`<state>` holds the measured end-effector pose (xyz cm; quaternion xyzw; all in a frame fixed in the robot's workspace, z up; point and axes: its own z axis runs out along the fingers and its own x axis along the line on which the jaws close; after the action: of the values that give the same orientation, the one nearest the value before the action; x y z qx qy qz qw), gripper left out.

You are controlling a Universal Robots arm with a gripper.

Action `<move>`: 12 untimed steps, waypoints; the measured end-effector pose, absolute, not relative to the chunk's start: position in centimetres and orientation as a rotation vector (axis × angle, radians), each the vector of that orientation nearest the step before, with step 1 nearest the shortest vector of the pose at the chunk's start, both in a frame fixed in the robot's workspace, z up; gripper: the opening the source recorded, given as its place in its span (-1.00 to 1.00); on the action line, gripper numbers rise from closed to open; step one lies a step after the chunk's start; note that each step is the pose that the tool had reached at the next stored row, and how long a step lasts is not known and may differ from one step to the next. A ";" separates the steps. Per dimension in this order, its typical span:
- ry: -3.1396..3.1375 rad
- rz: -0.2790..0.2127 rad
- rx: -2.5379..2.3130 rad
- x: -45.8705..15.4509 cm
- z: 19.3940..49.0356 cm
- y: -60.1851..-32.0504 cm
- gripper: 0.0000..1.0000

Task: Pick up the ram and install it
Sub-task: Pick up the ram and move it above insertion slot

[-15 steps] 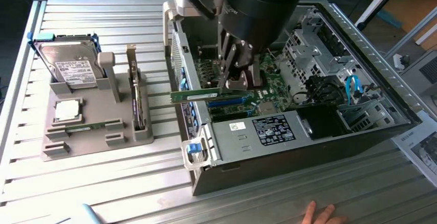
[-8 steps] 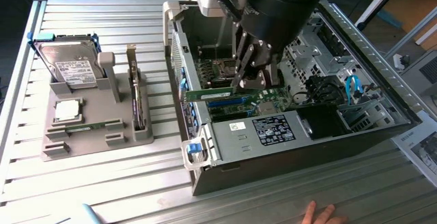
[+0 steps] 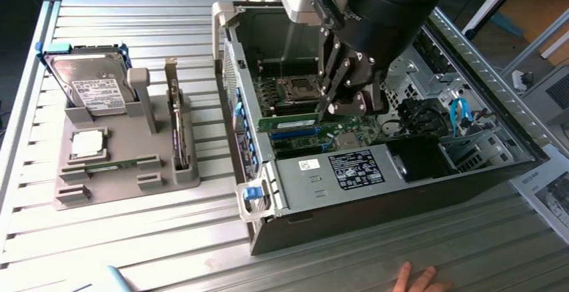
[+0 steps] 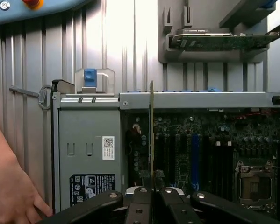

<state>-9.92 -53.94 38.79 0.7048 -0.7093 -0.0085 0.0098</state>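
Black pincer (image 4: 152,183) clamps thin green ram (image 4: 152,130) — edge-on over motherboard (image 4: 214,144)

Exterior view: high, angled down over table (image 3: 133,239) and open computer case (image 3: 356,172), mid distance. Wrist view: close, sights along end effector (image 4: 152,182) and edge-on ram (image 4: 152,130) into case. Shared: case interior with motherboard (image 4: 214,144).

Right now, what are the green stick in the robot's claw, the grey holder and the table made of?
The ram: probably fibreglass circuit board; thin, flat, matte green. The grey holder: looks like matte plastic, perhaps printed; dull, even grey, no shine. The table: metal, likely aluminium slats; ribbed, silvery, reflecting light.
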 end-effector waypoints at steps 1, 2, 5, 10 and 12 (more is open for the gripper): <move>-2.214 -0.027 2.200 -9.7 38.8 -54.0 -0.76; -2.214 -0.028 2.200 -9.3 38.8 -54.0 -0.76; -2.212 -0.030 2.200 -8.5 38.8 -54.1 -0.76; -2.211 -0.031 2.199 -7.4 38.8 -54.2 -0.76; -2.211 -0.033 2.199 -6.9 38.8 -54.4 -0.76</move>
<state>-6.92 -54.35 38.79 0.7052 -0.7089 -0.0105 0.0117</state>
